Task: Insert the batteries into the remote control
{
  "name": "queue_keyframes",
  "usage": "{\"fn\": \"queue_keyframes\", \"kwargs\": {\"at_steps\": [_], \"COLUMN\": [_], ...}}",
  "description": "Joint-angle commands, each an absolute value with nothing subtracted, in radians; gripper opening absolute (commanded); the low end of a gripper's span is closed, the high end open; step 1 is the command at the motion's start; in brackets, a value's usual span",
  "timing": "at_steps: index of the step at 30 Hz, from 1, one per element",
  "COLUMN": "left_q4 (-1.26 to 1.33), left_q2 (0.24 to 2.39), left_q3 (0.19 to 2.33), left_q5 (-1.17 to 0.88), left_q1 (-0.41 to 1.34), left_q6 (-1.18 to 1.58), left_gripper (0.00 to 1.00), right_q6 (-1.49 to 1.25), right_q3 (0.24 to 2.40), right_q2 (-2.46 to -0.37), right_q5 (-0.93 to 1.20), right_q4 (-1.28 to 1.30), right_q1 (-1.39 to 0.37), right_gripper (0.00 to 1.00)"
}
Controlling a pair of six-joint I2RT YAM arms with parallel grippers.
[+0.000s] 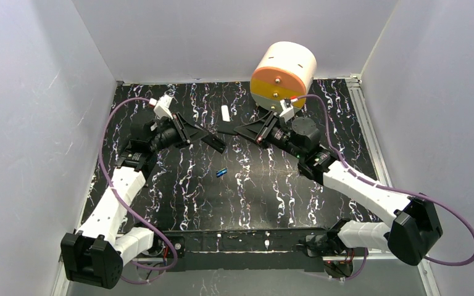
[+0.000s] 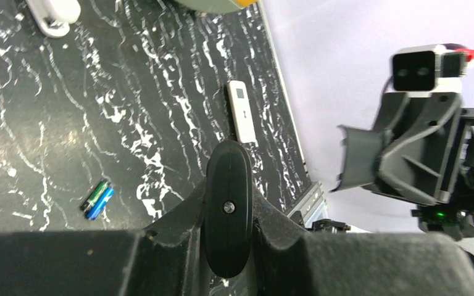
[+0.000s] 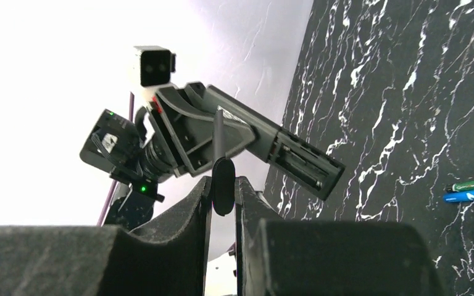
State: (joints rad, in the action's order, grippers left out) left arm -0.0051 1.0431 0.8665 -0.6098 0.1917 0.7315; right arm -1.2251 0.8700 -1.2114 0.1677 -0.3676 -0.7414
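Batteries [image 1: 221, 172] lie mid-table, side by side and touching, on the near side of both grippers and apart from them: a blue cell [image 3: 466, 196] and a dark greenish cell [image 3: 469, 184]. Remote [image 2: 52, 11]: a long black piece in the left gripper, its open battery bay showing in the right wrist view. It is held up in the air, well apart from the batteries, and shows in the top view between the two grippers. Left gripper [image 1: 205, 137] is raised, its fingers closed onto the remote, its end a black oval with a screw in its face. Right gripper [image 1: 242, 131] faces it from the right, fingers pinched on a thin black piece [image 3: 222, 185] seen edge-on. What that thin piece is, I cannot tell. A narrow white stick [image 1: 224, 113] lies just on the far side of the two tips. Handling, judged: batteries are light, hard, smooth and free to roll. Part the pair, then pinch one across mid-barrel, jaws square to its axis. Remote is light and rigid with a slick shell; clamp across its long edges, away from the battery bay. Only the right hand needs emptying first.
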Motion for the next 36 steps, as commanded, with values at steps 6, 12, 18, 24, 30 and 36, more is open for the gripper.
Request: {"fn": "queue_keyframes", "kwargs": {"at_steps": [6, 12, 18, 24, 30, 36], "left_q4": [-0.078, -0.102, -0.113, -0.152, -0.127, -0.122], "left_q2": [1.015, 0.979, 0.948, 0.921, 0.897, 0.888], "left_q3": [0.826, 0.825, 0.816, 0.832, 0.821, 0.836], "left_q5": [-0.593, -0.693, -0.751, -0.747, -0.866, -0.944], "left_q1": [0.190, 0.190, 0.190, 0.190, 0.190, 0.190], "left_q6": [0.633, 0.565, 0.523, 0.494, 0.447, 0.412], "left_gripper": [0.00, 0.00, 0.00, 0.00, 0.00, 0.00], "right_q6": [-1.112, -1.134, -1.153, -1.134, -1.106, -1.014], "right_q3": [0.809, 0.698, 0.610, 0.562, 0.585, 0.660], "right_q2": [-1.148, -1.195, -1.262, -1.314, -1.275, -1.230], "right_q5": [-0.127, -0.165, -0.158, -0.146, -0.213, -0.223], "right_q4": [-0.050, 0.027, -0.039, -0.015, 0.142, 0.265], "right_q1": [-0.715, -0.699, -0.691, -0.688, -0.688, -0.686], "right_gripper": [0.01, 0.01, 0.01, 0.01, 0.41, 0.68]}}
